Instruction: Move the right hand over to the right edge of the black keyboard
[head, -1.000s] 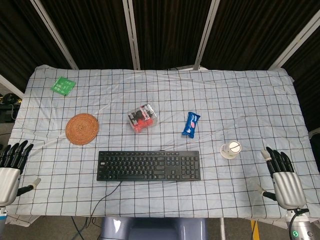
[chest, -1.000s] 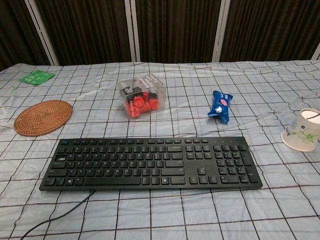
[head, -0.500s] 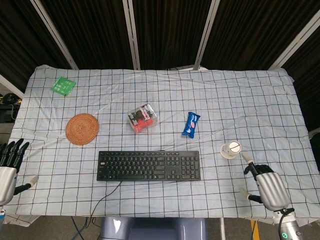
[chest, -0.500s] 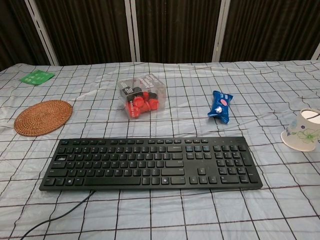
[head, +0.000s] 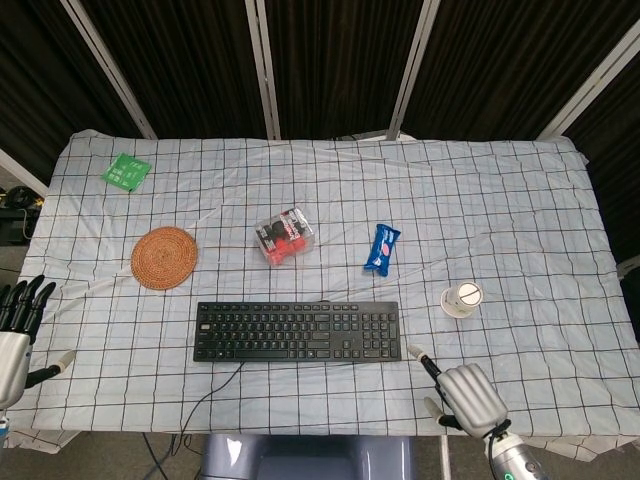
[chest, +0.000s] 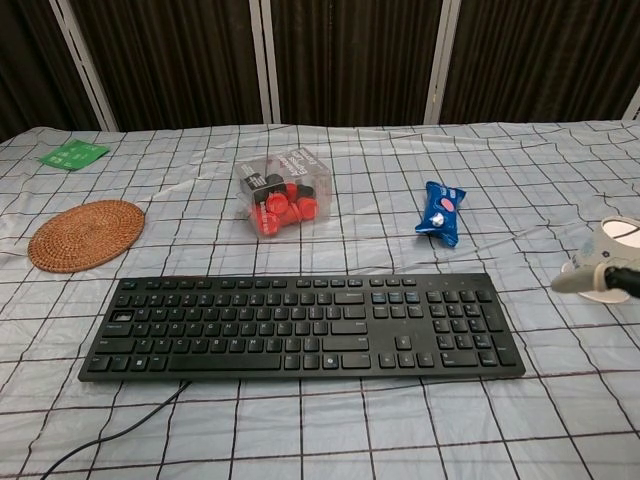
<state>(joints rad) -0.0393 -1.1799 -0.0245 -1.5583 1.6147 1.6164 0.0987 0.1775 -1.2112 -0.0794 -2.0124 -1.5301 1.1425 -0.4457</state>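
Keyboard (head: 297, 332), black, lies flat near the front edge of a table covered in a white checked cloth (head: 480, 200), its cable trailing off toward the front. The right hand (head: 468, 398) hovers near the front edge of the table, a little to the right of and nearer than the keyboard's right end, apart from it. One finger points out toward the keyboard's near right corner; the others look curled in, and it holds nothing. In the chest view only a fingertip shows at the right border, in front of a paper cup (chest: 618, 240).

The approach looks well under way but not finished. Judging from this, the next move calls for a short travel leftward and away from the robot, until the hand sits at the keyboard's right edge.

The left hand (head: 15, 325) rests at the table's far left, fingers extended side by side, empty.
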